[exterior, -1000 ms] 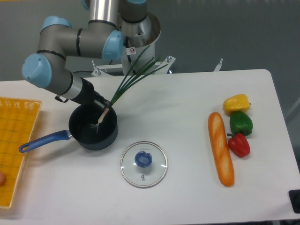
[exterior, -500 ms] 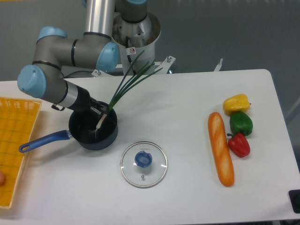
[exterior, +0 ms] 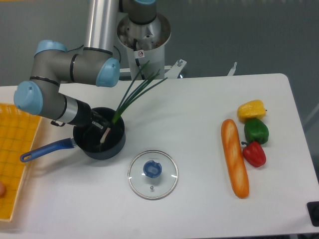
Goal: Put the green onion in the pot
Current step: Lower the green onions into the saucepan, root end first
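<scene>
Since a second ago the arm has drawn back toward the left of the frame, and the green onion [exterior: 130, 98] has slid deeper with it — its whitish root end now sits low inside the pot [exterior: 99, 135] rather than near the right rim. That stalk is longer than the pot is wide, which is why it stands propped at a slant: root end down in the dark bowl, stem crossing the upper right rim, leaves fanning up toward the robot's base at top centre. The gripper [exterior: 97, 124] lies over the pot's left half, close to the lower stem, but its fingers merge with the dark interior, so I cannot tell whether it is clamped on the stalk or has let go. The arm is folded low, wrist reaching in from the left, elbow joints stacked above it at upper left. The pot's blue handle points to the lower left, toward the yellow basket [exterior: 20, 149]. A glass lid [exterior: 152, 174] lies below the pot on the table [exterior: 199, 109]; a baguette [exterior: 234, 158] and three peppers [exterior: 254, 131] sit well apart at right.
</scene>
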